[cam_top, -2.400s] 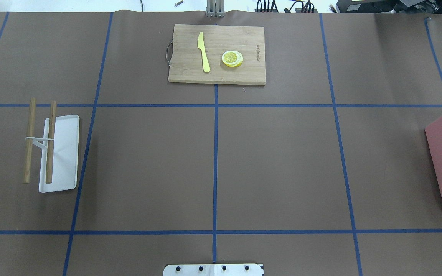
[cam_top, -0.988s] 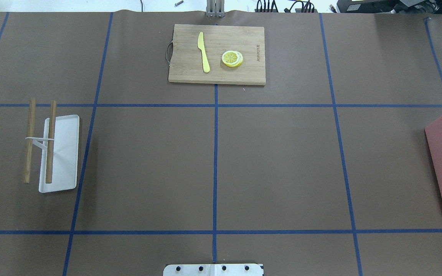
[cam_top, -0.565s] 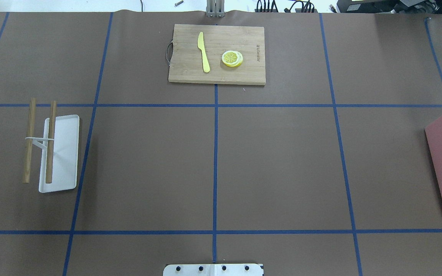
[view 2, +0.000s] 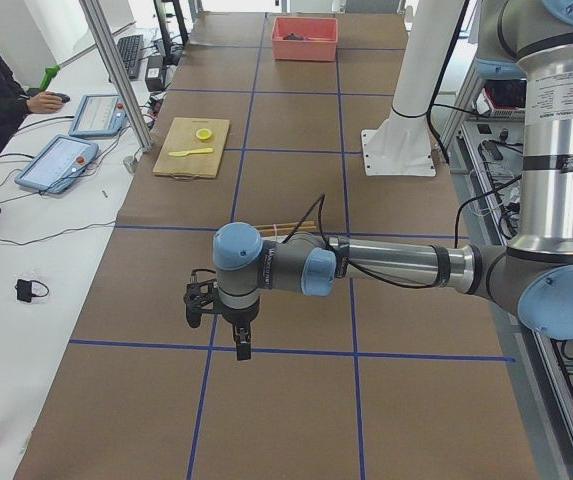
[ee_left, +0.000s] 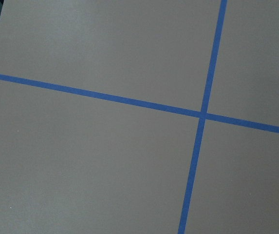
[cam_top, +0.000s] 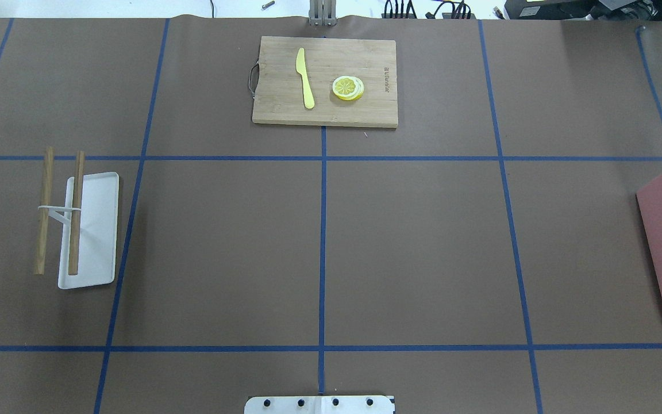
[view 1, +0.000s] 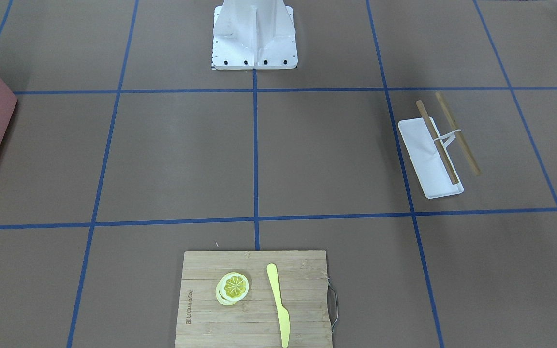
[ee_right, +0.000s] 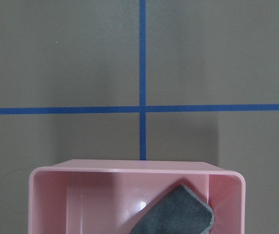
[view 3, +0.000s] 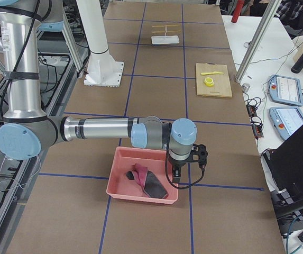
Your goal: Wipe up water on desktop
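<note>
the desktop (cam_top: 423, 247), a brown sheet gridded with blue tape lines (cam_top: 323, 241), lies under everything on the table. whether any patch of it is wet cannot be made out. at the far left, outside the overhead view and seen only from the side, the left gripper (view 2: 242, 350) points down above a tape crossing. it is too small to tell whether its fingers are apart or together. next, a white tray (cam_top: 101, 241) lies on the desktop with two wooden sticks (cam_top: 76, 213) joined by a white band, one over the tray's edge and one just beside it. at the middle of the far edge sits a cutting board (cam_top: 285, 109) carrying a yellow knife (cam_top: 306, 77) and lemon slices (cam_top: 347, 88). at the right, a pink bin (cam_top: 661, 247) is cut off by the overhead frame. the side view shows a grey cloth (view 3: 155, 186) and a pink cloth (view 3: 138, 172) inside it, partly overlapping. the right gripper (view 3: 176, 179) hangs above the bin's rim, and whether it is parted or closed cannot be told either.
</note>
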